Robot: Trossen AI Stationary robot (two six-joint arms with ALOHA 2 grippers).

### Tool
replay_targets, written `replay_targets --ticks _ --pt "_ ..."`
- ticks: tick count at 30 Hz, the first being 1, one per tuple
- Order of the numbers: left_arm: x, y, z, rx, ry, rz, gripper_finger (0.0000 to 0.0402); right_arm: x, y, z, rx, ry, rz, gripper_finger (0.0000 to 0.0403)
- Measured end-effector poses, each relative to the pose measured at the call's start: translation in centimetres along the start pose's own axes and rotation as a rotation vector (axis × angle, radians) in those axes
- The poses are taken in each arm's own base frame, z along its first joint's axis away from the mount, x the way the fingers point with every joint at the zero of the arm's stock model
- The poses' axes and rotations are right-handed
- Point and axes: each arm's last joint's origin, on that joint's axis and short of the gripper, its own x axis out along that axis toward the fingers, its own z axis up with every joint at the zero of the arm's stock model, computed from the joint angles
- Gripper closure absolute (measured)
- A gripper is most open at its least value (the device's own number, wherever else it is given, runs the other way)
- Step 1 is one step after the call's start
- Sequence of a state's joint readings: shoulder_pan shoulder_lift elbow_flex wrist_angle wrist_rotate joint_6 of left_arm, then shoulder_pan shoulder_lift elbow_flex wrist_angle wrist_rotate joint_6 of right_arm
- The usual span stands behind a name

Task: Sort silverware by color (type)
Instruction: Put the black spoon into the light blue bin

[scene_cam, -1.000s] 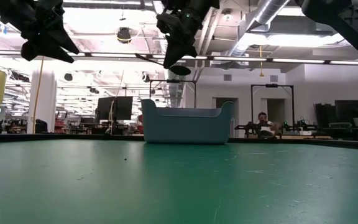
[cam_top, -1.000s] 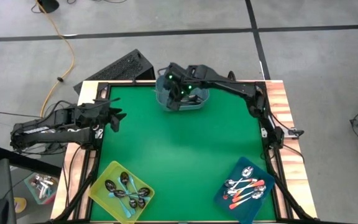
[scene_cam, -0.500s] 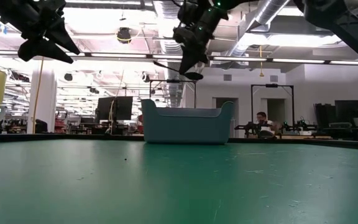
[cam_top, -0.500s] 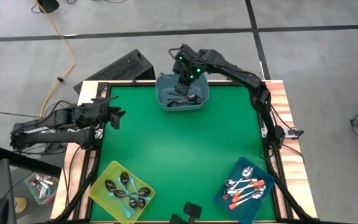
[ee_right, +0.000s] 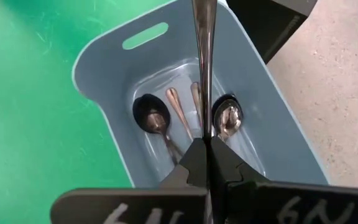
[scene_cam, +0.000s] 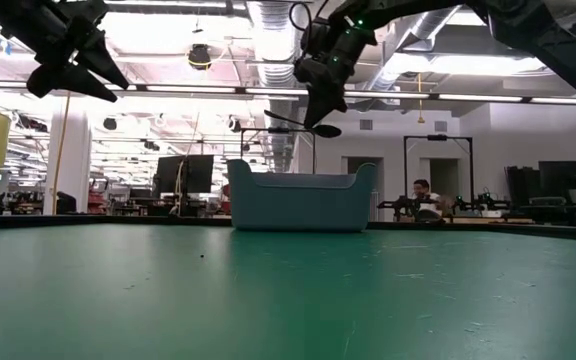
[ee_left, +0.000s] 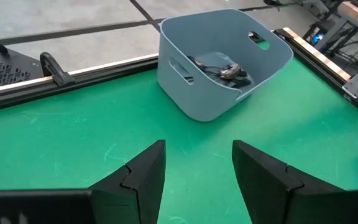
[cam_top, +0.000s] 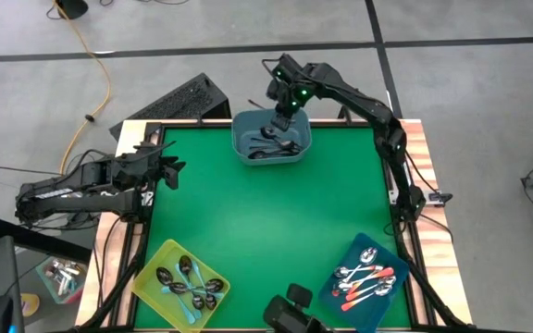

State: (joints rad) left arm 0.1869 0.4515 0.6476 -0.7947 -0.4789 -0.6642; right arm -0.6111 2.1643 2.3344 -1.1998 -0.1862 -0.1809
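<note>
Right wrist view: right gripper (ee_right: pixel 205 163) is clamping a dark metal spoon (ee_right: pixel 204 37) by its thin, stiff, slippery handle, directly above the grey-blue bin (ee_right: pixel 272 134); light, likely to swivel.

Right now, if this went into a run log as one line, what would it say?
right gripper: shut on dark metal spoon, above grey-blue bin | left gripper: open, waiting at table's left edge | bin holds dark spoons
</note>
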Motion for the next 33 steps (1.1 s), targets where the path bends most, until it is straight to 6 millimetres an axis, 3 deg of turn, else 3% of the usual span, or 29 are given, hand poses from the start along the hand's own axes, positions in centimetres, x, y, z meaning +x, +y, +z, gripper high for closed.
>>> replay_targets --ticks 15,22,33 --pt "0.0 0.0 0.0 0.030 0.002 -0.003 0.0232 0.3 0.6 0.0 -0.083 0.010 0.010 0.0397" --pt "0.0 0.0 0.0 0.031 0.001 -0.002 0.0232 2.4 0.7 -0.4 -0.095 0.055 0.051 0.0397" --pt "0.0 0.0 0.0 0.031 0.001 -0.002 0.0232 6.3 0.2 -2.8 -0.079 0.183 0.076 0.0397"
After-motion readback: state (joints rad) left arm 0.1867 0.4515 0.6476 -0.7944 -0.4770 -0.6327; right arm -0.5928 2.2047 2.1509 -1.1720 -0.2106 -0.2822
